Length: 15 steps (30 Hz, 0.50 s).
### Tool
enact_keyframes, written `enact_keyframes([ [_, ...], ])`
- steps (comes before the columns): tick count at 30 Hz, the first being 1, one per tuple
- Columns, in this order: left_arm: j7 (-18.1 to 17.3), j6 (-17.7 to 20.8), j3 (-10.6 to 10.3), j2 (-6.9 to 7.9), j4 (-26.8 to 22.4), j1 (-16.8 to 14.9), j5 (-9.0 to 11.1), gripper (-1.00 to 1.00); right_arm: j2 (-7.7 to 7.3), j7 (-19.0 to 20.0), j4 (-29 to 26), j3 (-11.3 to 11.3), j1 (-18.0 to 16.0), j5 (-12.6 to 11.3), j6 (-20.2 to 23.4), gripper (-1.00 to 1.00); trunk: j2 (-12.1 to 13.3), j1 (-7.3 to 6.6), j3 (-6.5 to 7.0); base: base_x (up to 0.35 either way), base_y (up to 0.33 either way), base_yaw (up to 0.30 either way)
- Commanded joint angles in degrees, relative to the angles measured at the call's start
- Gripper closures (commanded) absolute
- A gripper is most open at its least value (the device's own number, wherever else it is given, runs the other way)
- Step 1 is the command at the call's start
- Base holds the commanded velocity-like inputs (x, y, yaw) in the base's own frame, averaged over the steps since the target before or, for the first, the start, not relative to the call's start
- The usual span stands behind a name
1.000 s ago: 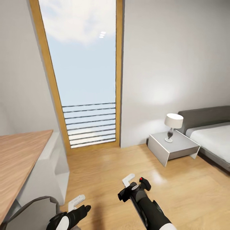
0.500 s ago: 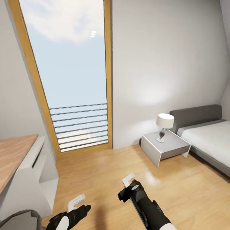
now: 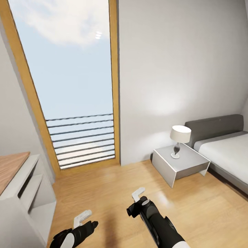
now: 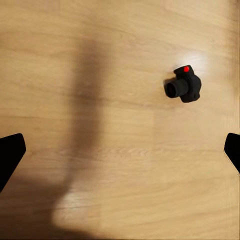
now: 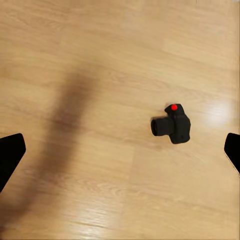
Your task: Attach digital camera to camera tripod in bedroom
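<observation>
Digital camera (image 5: 171, 125): it lies on the light wooden floor (image 3: 103, 186), small, black, with a red button on top and the lens to one side; both wrist views look down on it.
Right gripper (image 3: 138, 195): it hangs low above the floor with nothing between the fingers; in the right wrist view the two dark fingertips (image 5: 11, 152) sit at opposite edges, so the jaws stand wide.
Left gripper (image 3: 82, 216): also low and holding nothing; the left wrist view shows its tips (image 4: 10, 152) far apart in the same way, with the camera off to one side.
Handling: I judge the camera light, stiff and a little fragile at the lens. The boxy body is the place to grip, across its flat sides, not on the lens and not on the button.
Room: a tall window with wooden frame (image 3: 115, 86), a grey nightstand (image 3: 179, 163) with a lamp (image 3: 179, 136), the bed (image 3: 224, 151) beside it, a white desk (image 3: 20, 193) at the left.
</observation>
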Motion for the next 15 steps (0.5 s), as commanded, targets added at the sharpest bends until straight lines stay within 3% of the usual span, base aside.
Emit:
enact_keyframes([
  [1,0.54,0.11,-0.09,0.03,-0.09,-0.03,0.6,-1.0,0.0,0.41,-0.09,-0.01,-0.03,0.61,0.28,-1.0,-0.03,0.03,-0.07,0.335,-0.003,0.0],
  [8,0.68,0.11,-0.09,0.03,-0.09,-0.03,0.6,-1.0,0.0,0.41,-0.09,-0.02,-0.03,0.61,0.28,-1.0,-0.03,0.03,-0.07,0.322,-0.071,0.0],
  [15,0.67,0.11,-0.12,0.03,-0.09,-0.03,0.6,-1.0,0.0,0.38,-0.09,0.0,-0.03,0.61,0.32,-1.0,-0.03,0.03,-0.07,0.138,-0.052,0.0],
])
